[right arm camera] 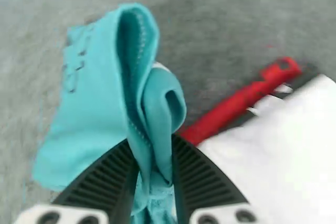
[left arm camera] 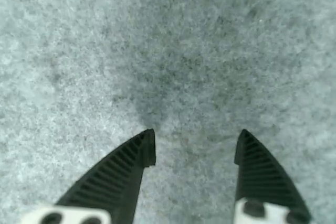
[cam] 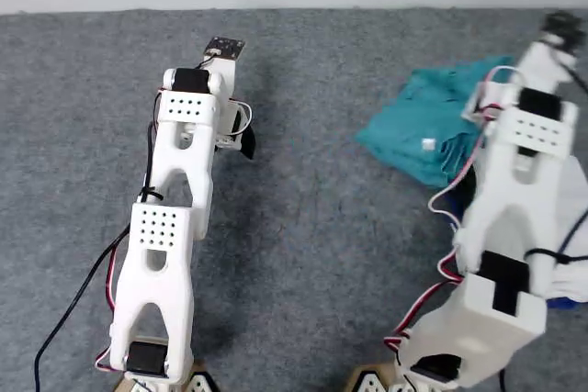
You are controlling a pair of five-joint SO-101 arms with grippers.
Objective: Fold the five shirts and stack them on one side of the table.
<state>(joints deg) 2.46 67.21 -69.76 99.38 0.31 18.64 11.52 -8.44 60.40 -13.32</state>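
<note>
Teal shirt point(right arm camera: 100, 103), bunched, pinched in right gripper point(right arm camera: 152, 166)

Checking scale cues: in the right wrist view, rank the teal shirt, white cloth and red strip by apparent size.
Largest: teal shirt and white cloth, roughly alike; the shirt is closer to the camera, so unranked.
Smallest: red strip.
</note>
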